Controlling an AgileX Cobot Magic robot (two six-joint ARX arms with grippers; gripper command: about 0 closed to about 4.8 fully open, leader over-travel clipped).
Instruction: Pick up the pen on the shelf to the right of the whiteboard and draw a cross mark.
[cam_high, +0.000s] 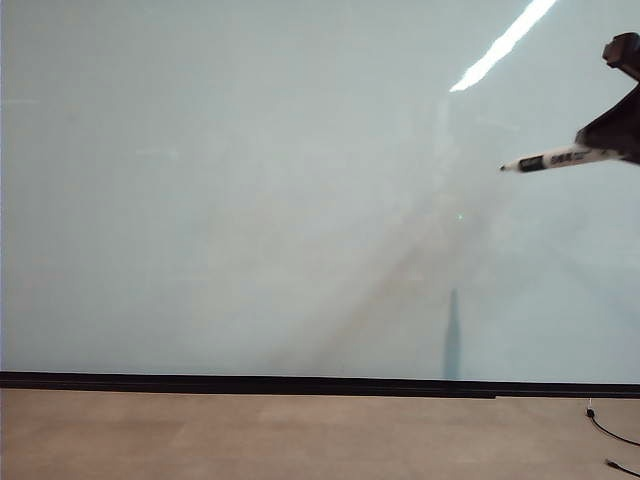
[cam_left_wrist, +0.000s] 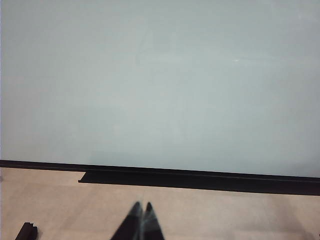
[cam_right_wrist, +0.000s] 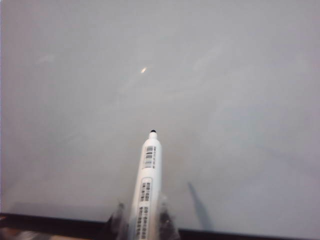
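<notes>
The whiteboard (cam_high: 250, 200) fills most of the exterior view, pale and blank, with no cross mark on it. My right gripper (cam_high: 618, 142) comes in at the upper right edge, shut on the pen (cam_high: 560, 159), a slim white marker with a black label band. Its black tip points left, in front of the board; whether it touches I cannot tell. In the right wrist view the pen (cam_right_wrist: 148, 185) sticks out from between the fingers of the right gripper (cam_right_wrist: 145, 220) toward the board (cam_right_wrist: 225, 100). My left gripper (cam_left_wrist: 142, 206) is shut and holds nothing, low over the tan surface, before the whiteboard (cam_left_wrist: 160, 85).
A thin black strip (cam_high: 300, 383) runs along the board's lower edge above a tan surface (cam_high: 300, 435). A thin black cable (cam_high: 610, 432) lies at the lower right. In the left wrist view a black ledge (cam_left_wrist: 200, 179) sits under the board and a small black object (cam_left_wrist: 26, 231) lies on the tan surface.
</notes>
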